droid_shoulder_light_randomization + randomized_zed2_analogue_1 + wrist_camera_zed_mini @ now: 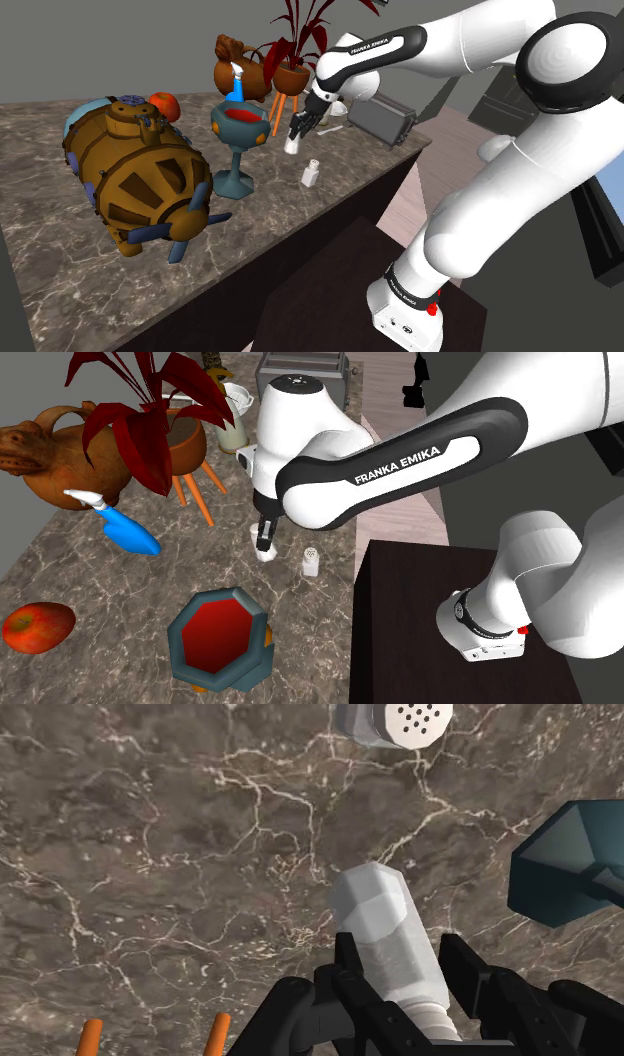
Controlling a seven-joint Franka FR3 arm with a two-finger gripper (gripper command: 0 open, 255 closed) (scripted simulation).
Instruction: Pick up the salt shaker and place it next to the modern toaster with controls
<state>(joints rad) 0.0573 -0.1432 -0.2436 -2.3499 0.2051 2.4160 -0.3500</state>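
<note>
Gripper (pixel 405 962) clamped on the white shaker (pixel 378 909), a finger on each side. Second shaker (pixel 395 722), perforated top, stands near it on the marble counter (pixel 150 854). Grey toaster (pixel 383 118) sits at the counter's far end.

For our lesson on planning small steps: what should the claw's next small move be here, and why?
Probably a short straight lift. The claw looks shut on the white shaker, which seems low over the marble counter; a second shaker stands close, so sliding toward the grey toaster risks a knock.
</note>
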